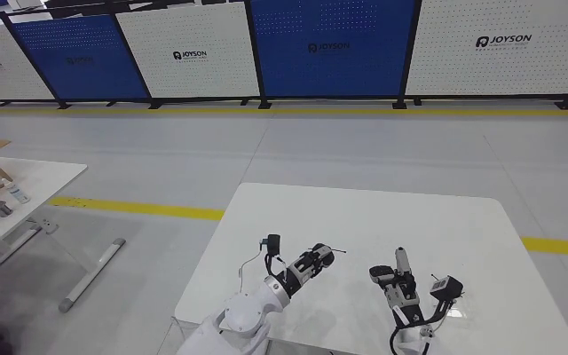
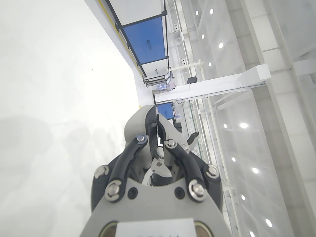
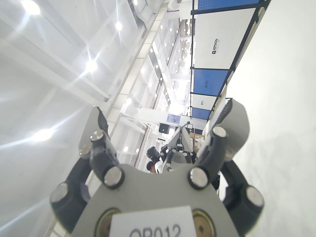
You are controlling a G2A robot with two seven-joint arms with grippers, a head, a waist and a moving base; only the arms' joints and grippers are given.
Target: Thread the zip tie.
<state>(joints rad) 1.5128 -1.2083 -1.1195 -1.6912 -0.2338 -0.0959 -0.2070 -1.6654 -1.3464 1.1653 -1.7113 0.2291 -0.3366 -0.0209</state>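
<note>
tie vs fingers: we take the thin dark strip poking out on both sides of the tips of the left fingers (image 1: 312, 258) to be the zip tie (image 1: 332, 251). Its free end aims across at the right fingers (image 1: 400, 259) but stops well short of them.
long axis: it lies crosswise through the left fingertips, at an angle to the fingers, roughly flat over the bench (image 1: 373, 213). It's well clear of the surface.
left fingers: up close the left fingers (image 2: 153, 122) are pressed together with only a sliver between the pads, so we reckon they're pinching the tie.
right fingers: the right fingers (image 3: 230, 114) are spread wide with nothing between them. The closed left fingers (image 3: 182, 130) sit farther off, framed in that gap.
nearer arm: the left one has the tie, obviously. The right is the free one, off the strip's free end with bare bench between.
poses: both arms sit well up over the near side of the bench, wrists rolled sideways so the bench runs down one side of each wrist view.
can't see: which end is the head or where the slot is, it's way too small for us.
our guess: the next move hinges on the right fingers lining up on the strip's axis before they close on the free end. Come in crooked and the tip probably just bends away.
</note>
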